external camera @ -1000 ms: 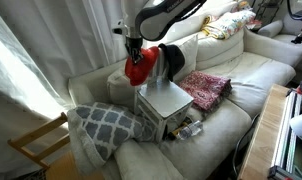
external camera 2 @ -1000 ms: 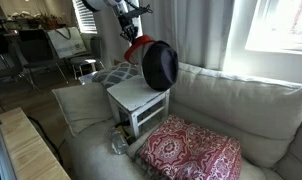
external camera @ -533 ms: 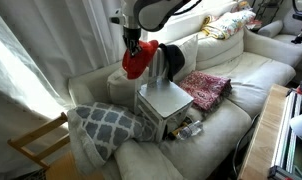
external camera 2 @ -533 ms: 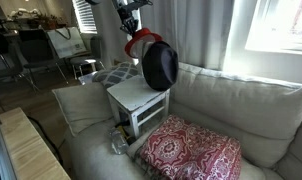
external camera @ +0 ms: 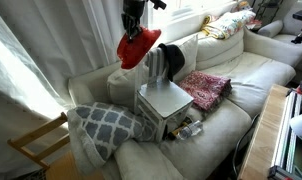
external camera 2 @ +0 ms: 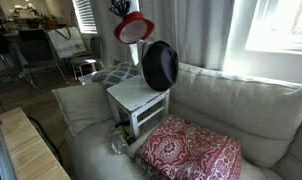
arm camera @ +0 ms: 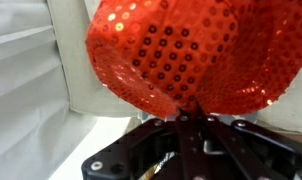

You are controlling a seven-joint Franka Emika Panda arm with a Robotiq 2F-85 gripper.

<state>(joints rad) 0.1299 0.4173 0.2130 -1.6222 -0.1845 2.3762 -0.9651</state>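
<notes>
Showed a wide cream sofa stretching across both exterior views, with pale curtains hanging behind one end. Carried on its seat a small white chair, standing upright near the middle. Flanked that chair with a grey-and-white patterned pillow on one side and a red patterned cushion on the other, the first lying over the sofa arm, the second on the sofa seat just beside it. Included part of a wooden chair on the floor near the sofa arm. Hung a round black hat on the white chair's backrest. Held a red sequined hat in the air above the white chair, clear of its seat, apart from the black hat and higher than the sofa back. Hung there from the gripper, reaching down from above, jaws clenched tight on the red sequined hat. Filled the upper part of the wrist view with shiny red sequins, pinched at bottom centre by the dark gripper.
</notes>
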